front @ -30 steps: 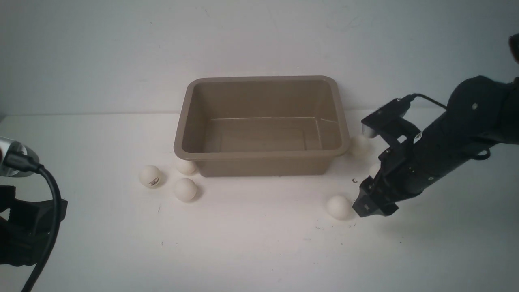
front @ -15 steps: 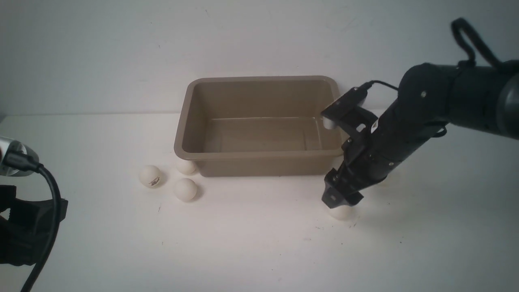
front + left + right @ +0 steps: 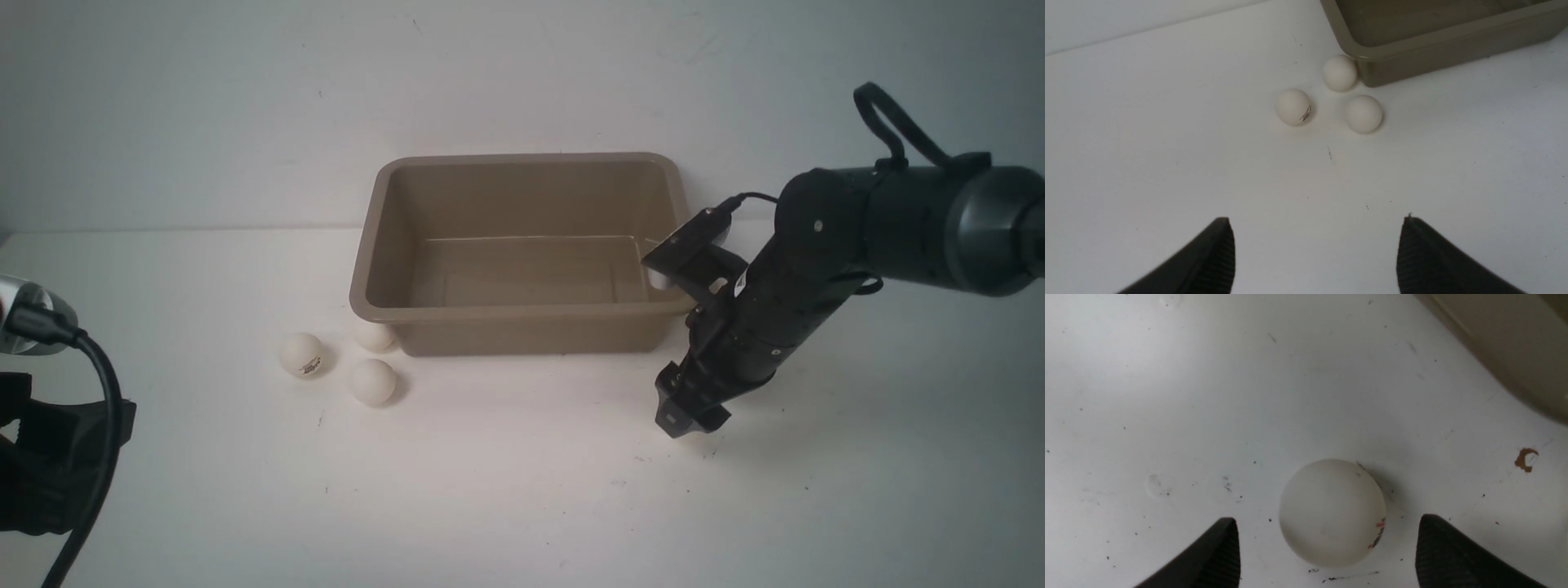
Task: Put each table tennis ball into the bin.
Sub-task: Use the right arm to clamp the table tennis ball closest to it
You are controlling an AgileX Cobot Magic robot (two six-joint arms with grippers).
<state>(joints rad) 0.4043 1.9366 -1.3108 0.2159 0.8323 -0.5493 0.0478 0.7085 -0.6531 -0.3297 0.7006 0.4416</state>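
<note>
- The right gripper [image 3: 1326, 519], two black ribbed fingers on the black right arm, points down at the white tabletop [image 3: 506, 498], just off the near right corner of the rectangular grey-brown plastic bin [image 3: 522, 311].
- Its jaws stand apart and grip nothing. A small matte off-white table tennis ball [image 3: 1332, 512] with a reddish printed mark sits on the tabletop straight between them, with a clear gap to either finger.
- In the front view the gripper covers this ball almost wholly, so I judge the tool to be right over it, not beside it.
- A ball has no long axis, so the closing line matters little. Centring matters more, since a one-sided touch could roll it away.
- The bin lies near, to the far left of this ball, and nothing shows inside it.
- The left gripper [image 3: 1316, 222] also stands spread and empty at the near left.
- Well ahead of it, by the bin's near left corner, lie a marked ball [image 3: 302, 354], a plain ball [image 3: 373, 381] and a third ball [image 3: 375, 336] close against the wall.
- The right arm is plainly the nearer one for the ball between its fingers.
</note>
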